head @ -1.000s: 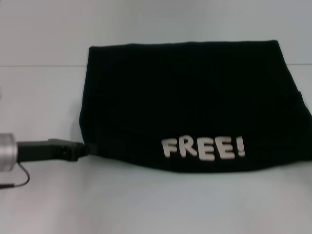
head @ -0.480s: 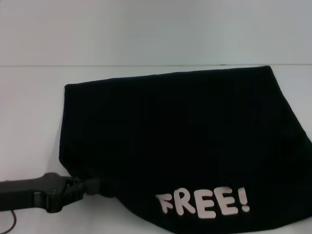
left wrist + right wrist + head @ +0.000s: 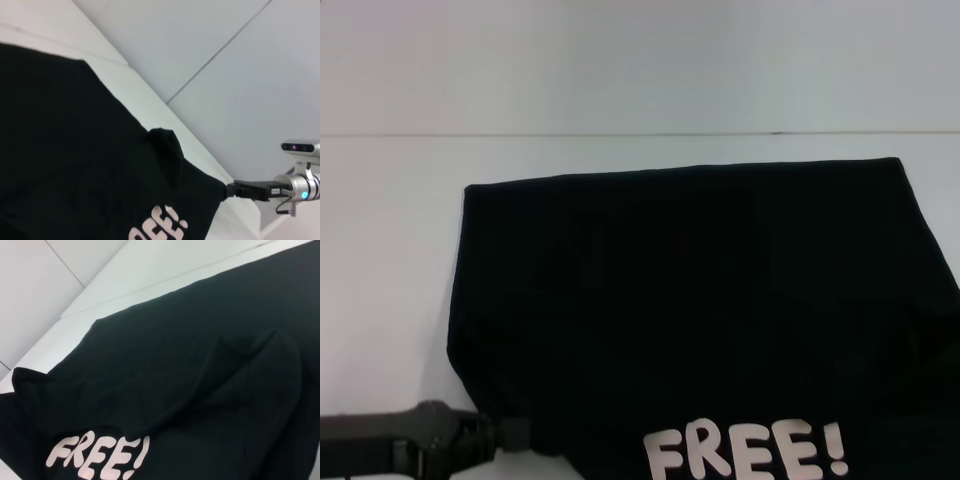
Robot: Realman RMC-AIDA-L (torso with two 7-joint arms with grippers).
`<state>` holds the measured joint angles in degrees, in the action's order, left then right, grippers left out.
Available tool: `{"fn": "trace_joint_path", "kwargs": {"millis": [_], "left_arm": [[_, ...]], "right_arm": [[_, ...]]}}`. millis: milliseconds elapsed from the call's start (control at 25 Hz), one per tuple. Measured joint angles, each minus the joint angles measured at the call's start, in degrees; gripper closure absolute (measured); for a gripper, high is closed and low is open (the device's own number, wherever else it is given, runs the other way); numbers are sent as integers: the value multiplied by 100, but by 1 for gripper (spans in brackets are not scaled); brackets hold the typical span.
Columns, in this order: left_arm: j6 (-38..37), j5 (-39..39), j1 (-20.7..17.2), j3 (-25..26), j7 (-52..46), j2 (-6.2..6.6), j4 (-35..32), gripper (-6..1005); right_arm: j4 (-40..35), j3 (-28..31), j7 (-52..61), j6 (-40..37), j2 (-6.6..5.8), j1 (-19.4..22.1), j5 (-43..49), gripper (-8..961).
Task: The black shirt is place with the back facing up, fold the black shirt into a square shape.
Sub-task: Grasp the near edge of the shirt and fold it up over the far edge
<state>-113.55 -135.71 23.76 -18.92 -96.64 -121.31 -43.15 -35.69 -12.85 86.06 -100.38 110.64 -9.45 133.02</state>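
Covering most of the white table [image 3: 390, 250], the black shirt [image 3: 690, 300] lies folded over with its white "FREE!" lettering [image 3: 745, 452] facing up along the near edge. The left gripper [image 3: 510, 436] is clenched on the shirt's near left corner, and the right gripper [image 3: 231, 190], seen from the left wrist, grips the near right corner.

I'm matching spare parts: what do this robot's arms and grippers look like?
The left gripper is matte black, blocky and slim. In the left wrist view, the right gripper is also black, on a silver cylindrical wrist with a blue light, a small white label and a thin looping cable.
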Motion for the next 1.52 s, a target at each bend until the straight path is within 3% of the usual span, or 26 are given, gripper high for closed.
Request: {"fn": "trace_joint_path", "kwargs": {"millis": [280,640,800,880,960,1160,1240,1280,1520], "left_arm": [[-11,-87,-111,26,64,-41,45,998],[-63,-94,67,45,-60,25,40,999],[42,-55,232,305,-193,105,31,999],[236,-42,479,604,-365,223,127,999],[290,-34,545,638,-391,251,159,999],[1093,48,1059,656,-533,447,500,998],[1863,49,1396,635,-647,578,809,998],[1863,49,1396,635,-647,578,809,998],[3747,53,1797,549,-1315,631,1148,998]], "right_arm": [[0,20,-2,-31,-28,137,9,912],[0,206,64,-190,-62,-33,74,911],[0,454,91,-245,-107,-172,61,911],[3,746,131,-219,-128,-463,51,911],[4,803,132,-168,-116,-569,50,911],[86,803,195,354,-69,-1219,96,912],[140,756,270,679,-64,-1499,134,912],[177,748,291,827,-63,-1586,136,912],[643,473,392,2276,-22,-2295,137,912]]}}
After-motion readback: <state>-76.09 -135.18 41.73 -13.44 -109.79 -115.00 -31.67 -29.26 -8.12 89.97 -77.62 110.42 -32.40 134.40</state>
